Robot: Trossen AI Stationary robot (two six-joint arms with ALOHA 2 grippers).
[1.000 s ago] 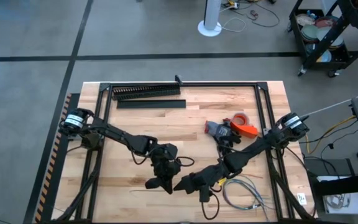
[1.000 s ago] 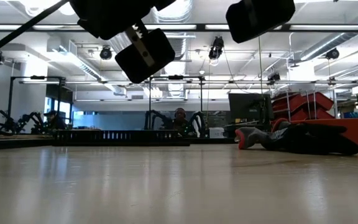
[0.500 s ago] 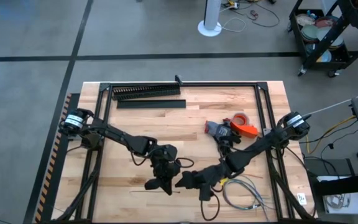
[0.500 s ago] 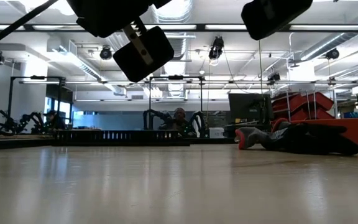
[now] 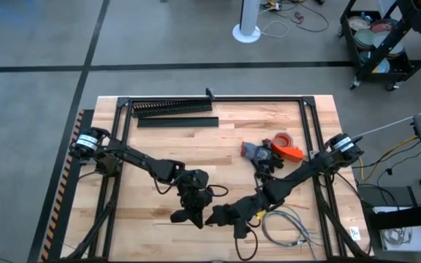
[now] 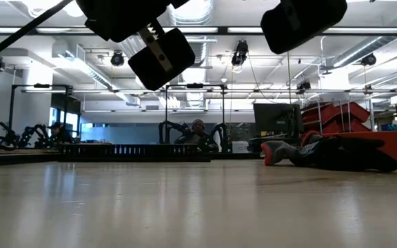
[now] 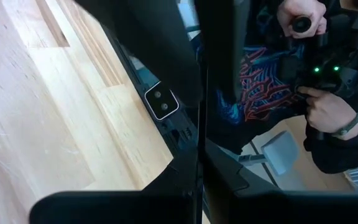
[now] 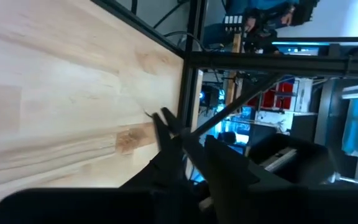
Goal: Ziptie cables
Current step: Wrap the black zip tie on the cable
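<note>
On the table (image 5: 123, 117), the comb-toothed duct (image 5: 171, 107) lies at the far edge. The cables (image 5: 287, 225) lie near the front right corner, well right of the zipties (image 5: 168, 225).

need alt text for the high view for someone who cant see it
Overhead view of a wooden table where two dark robot arms meet near the front edge, the left claw and right claw almost touching above a thin dark ziptie. Pale-grey cables loop to the right, and a black comb-toothed duct lies along the far edge.
</note>
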